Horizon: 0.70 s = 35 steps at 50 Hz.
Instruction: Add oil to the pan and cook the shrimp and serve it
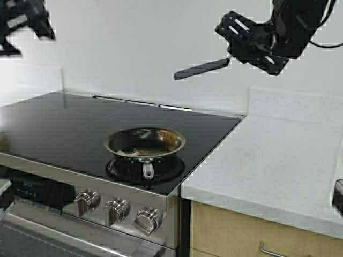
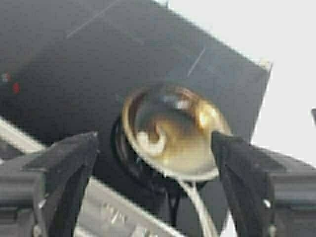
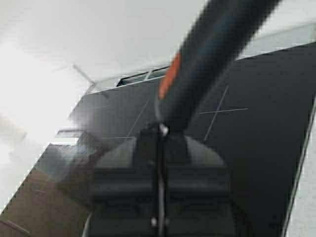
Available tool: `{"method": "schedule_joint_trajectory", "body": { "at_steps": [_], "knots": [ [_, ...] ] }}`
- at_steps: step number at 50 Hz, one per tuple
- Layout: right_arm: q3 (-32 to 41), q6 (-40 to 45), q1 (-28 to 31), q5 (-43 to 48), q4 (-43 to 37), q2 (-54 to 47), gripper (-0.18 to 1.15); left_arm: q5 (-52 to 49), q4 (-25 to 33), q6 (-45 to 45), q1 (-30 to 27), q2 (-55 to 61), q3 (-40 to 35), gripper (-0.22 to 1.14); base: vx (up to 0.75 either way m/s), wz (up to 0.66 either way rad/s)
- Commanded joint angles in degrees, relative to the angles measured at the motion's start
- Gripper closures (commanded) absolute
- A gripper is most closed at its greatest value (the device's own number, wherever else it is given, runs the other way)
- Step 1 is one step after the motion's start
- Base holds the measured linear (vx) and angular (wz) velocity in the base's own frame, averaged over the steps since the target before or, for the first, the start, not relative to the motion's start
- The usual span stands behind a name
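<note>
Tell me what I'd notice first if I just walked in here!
Probably the steel pan sitting on the black stovetop near the knobs, with a pale curled shrimp inside. Then, high above it, the right gripper holding a black spatula in the air, and the left gripper raised and open.

High view: above and behind, facing forward-down at the stove. Left wrist view: high over the stove, looks down onto the pan, shared with high view. Right wrist view: high above the stove's glass, probably its far side.
</note>
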State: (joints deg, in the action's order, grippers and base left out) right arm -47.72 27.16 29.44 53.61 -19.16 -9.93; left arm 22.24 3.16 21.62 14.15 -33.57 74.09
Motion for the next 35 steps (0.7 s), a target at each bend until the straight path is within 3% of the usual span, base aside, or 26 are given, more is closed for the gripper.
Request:
{"method": "schedule_joint_trajectory", "body": {
  "at_steps": [1, 8, 22, 35],
  "knots": [
    [0.44, -0.35, -0.09, 0.53, -0.09, 2.64, 0.87, 8.44, -0.44, 0.88, 1.85, 11.16, -0.7, -0.08, -0.01, 0.01],
    [0.26, -0.26, -0.09, 0.53, -0.09, 2.64, 0.87, 18.81, -3.34, 4.39, 2.55, 25.58, -3.43, -0.08, 0.0, 0.01],
    [-0.44, -0.44, -0.09, 0.53, -0.09, 2.9, 0.87, 42.01, -22.06, 24.52, 2.55, 55.11, -13.89, -0.08, 0.0, 0.0],
    [-0.26, -0.53, -0.09, 0.53, -0.18, 2.9, 0.87, 51.68, -26.81, 35.6, 2.55, 74.27, -24.61, -0.08, 0.0, 0.0]
  ]
}}
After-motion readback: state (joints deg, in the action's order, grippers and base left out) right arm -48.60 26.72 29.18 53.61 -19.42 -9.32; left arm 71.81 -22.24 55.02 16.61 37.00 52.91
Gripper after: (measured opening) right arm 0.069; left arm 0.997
